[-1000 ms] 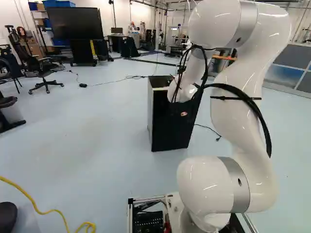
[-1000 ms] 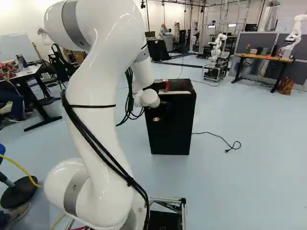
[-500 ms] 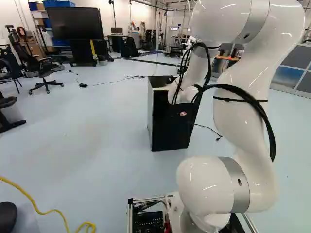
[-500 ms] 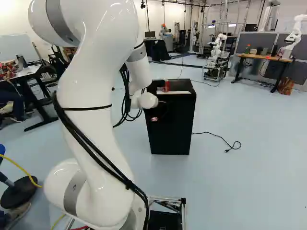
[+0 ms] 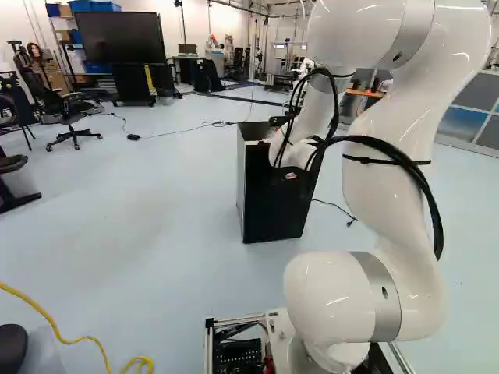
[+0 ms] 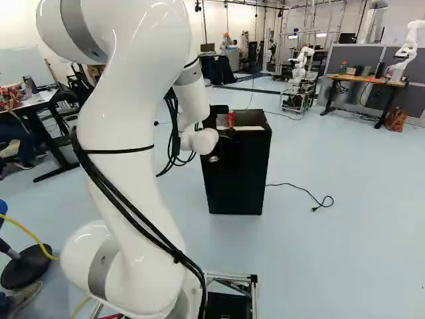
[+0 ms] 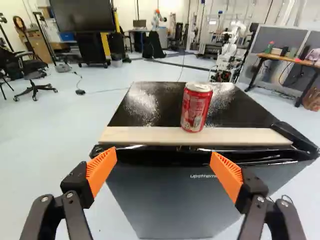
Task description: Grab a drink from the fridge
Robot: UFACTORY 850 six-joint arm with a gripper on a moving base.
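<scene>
My fingers stand wide apart and released, orange pads [image 7: 101, 170] facing each other with only open space between them; the wrist view tells me so. That view also gives me the drink best: 1 red can [image 7: 196, 107], upright on top of the black fridge [image 7: 172, 200], ahead of my 2 fingers, its base at the far edge of a pale strip [image 7: 150, 136]. The right base view shows the can too, a small red patch beside my black gripper [image 6: 228, 135]. In the left base view I cannot make the can out, with my white arm [image 5: 394, 179] reaching across the fridge. Both base views show me the loose plug [image 6: 315, 209] on the floor; a yellow cable [image 5: 54, 327] crosses the floor in both base views.
</scene>
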